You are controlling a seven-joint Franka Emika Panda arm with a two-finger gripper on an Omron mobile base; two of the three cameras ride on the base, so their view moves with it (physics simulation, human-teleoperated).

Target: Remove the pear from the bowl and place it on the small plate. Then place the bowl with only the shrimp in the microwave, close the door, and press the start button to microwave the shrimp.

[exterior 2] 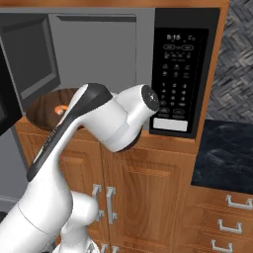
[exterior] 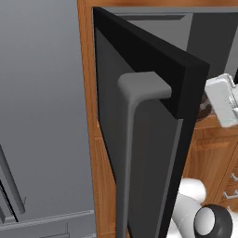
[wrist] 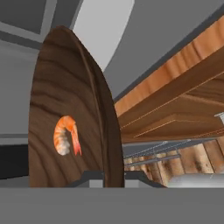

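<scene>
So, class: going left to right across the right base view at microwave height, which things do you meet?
Open door → bowl holding the shrimp → robot arm → microwave's control strip → patterned wall.

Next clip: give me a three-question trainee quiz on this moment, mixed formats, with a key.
1. True or false: the door of the microwave stands open.
2. What lies in the bowl? A) a pear only B) the shrimp only C) both
3. Fill in: the gripper is shut on the bowl's ____.

Key: 1 true; 2 B; 3 rim, seen in the hand view, with the bowl sitting in the microwave's opening in the right base view.
</scene>
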